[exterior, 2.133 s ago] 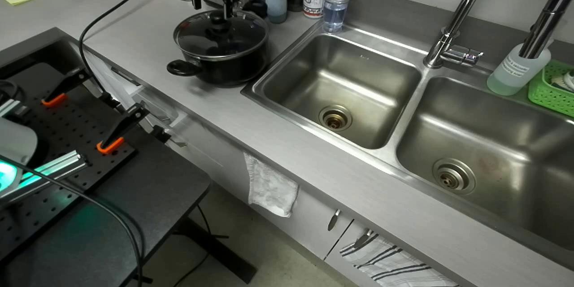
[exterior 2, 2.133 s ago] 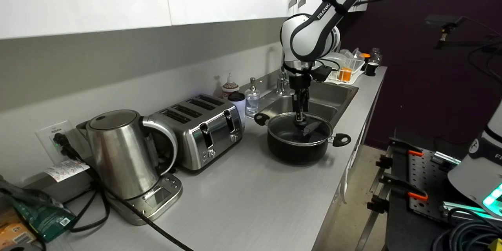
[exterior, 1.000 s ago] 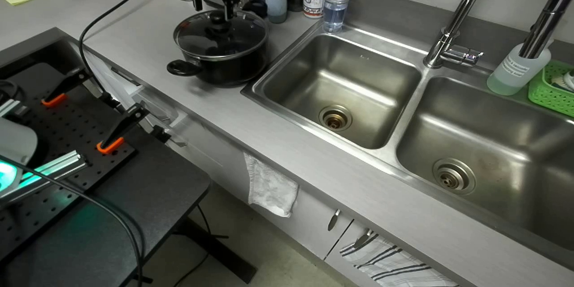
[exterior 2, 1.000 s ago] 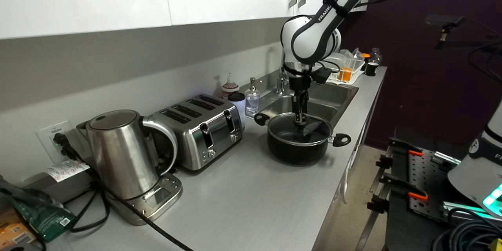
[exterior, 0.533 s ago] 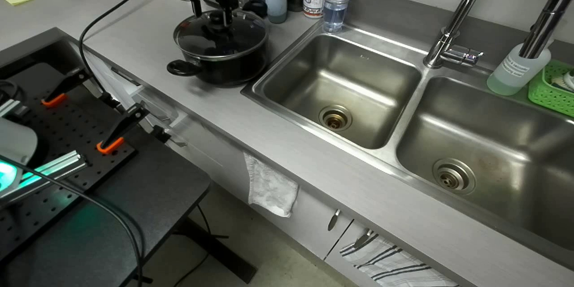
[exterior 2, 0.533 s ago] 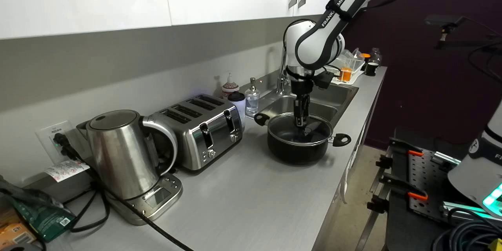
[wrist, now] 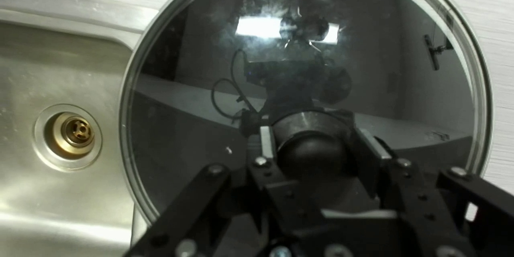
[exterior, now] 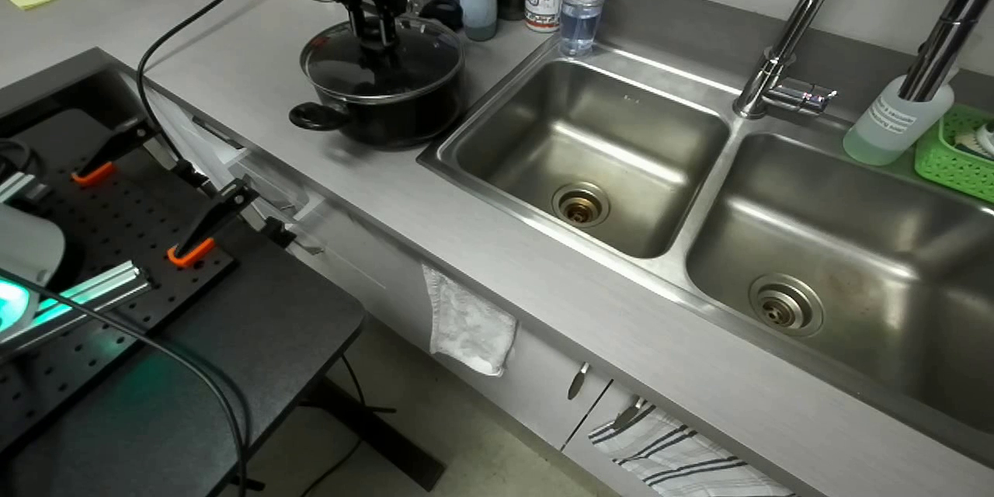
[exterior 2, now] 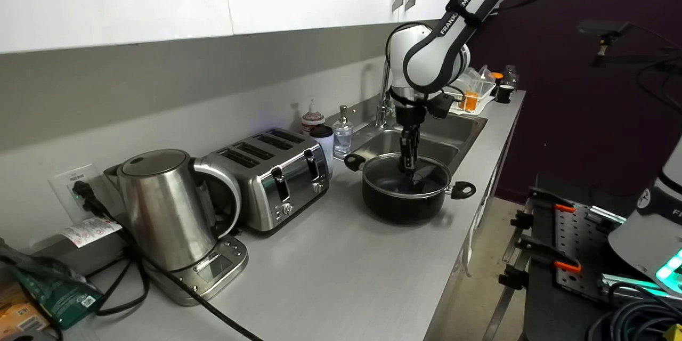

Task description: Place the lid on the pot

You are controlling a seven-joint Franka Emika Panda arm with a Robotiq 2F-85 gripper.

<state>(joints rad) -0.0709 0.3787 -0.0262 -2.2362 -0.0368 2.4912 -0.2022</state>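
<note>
Surface (exterior 2: 330, 277) of grey colour is shared by the sink (exterior: 644, 194) and, just beside it, the black pot (exterior 2: 405, 210). Should the arm (exterior 2: 453, 26) be driven sideways now, the whole pot could be dragged toward the sink, since arm and pot seem to be linked through the lid (wrist: 297, 68). Should a rise be started before full release, the lid, which is already laid over the pot and appears level, could be lifted and put back crooked. It is seen as a round, smoky sheet of glass, marked with cloudy smears (wrist: 265, 8) and framed by a thin metal rim (wrist: 125, 128). It is gripped by the pincer (wrist: 316, 138), whose fingers (wrist: 267, 144) are closed against the knob (wrist: 313, 156) from both sides. The knob is rounded, black and partly shadowed.
</note>
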